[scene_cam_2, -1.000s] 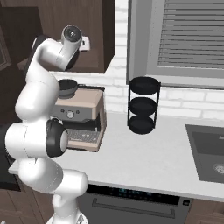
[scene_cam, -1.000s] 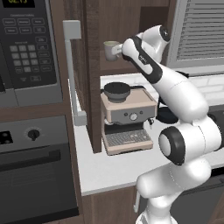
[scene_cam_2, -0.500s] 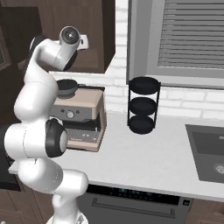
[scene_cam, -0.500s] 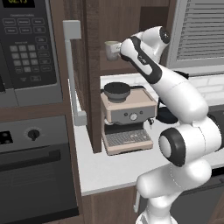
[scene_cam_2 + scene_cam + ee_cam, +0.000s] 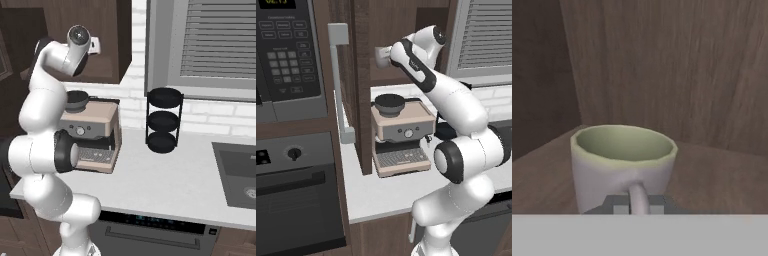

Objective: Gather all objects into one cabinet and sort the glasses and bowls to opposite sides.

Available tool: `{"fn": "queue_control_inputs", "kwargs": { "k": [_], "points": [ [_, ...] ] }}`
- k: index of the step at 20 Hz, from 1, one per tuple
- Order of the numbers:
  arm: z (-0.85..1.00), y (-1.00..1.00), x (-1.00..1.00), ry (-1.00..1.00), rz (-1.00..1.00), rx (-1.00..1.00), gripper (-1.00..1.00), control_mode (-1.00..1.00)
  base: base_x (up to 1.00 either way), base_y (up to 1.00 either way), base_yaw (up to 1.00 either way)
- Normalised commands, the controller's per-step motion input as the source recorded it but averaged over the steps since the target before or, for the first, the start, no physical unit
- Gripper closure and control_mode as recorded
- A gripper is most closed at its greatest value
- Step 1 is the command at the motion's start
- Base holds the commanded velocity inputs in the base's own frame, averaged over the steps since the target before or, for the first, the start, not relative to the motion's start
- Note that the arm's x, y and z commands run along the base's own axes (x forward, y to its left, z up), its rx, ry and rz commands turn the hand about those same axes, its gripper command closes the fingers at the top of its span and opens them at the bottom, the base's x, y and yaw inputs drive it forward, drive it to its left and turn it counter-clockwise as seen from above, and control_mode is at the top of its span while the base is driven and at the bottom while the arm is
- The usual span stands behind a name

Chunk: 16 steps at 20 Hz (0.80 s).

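Reaching up into the cabinet (image 5: 363,75) in the left base view, the arm meets the cream-white mug (image 5: 382,56) on the shelf above the espresso machine (image 5: 401,135). The right base view shows the machine on the bench (image 5: 165,180) beside a black rack (image 5: 163,120). In the hand view the gripper (image 5: 638,204) is clamped on the mug's handle (image 5: 638,195).

One cream-white mug (image 5: 623,161), one espresso machine (image 5: 401,135)

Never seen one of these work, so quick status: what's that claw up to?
Gripper shut on cream-white mug's handle. Mug upright on cabinet shelf. Nothing in the way.
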Motion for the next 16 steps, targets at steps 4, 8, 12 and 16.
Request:
{"fn": "queue_control_inputs", "kwargs": {
  "k": [4, 8, 12, 16],
  "points": [
    [0.07, 0.0, 0.26, 0.08, -0.02, 0.0, 1.0, -1.0, 0.0, 0.0, 0.0],
    [0.17, 0.0, 0.1, 0.01, -0.09, 0.0, 1.0, -1.0, 0.0, 0.0, 0.0],
    [0.45, -0.02, 0.01, 0.01, -0.09, 0.0, 1.0, -1.0, 0.0, 0.0, 0.0],
    [0.6, -0.01, 0.0, 0.0, -0.11, 0.0, 1.0, -1.0, 0.0, 0.0, 0.0]
  ]
}}
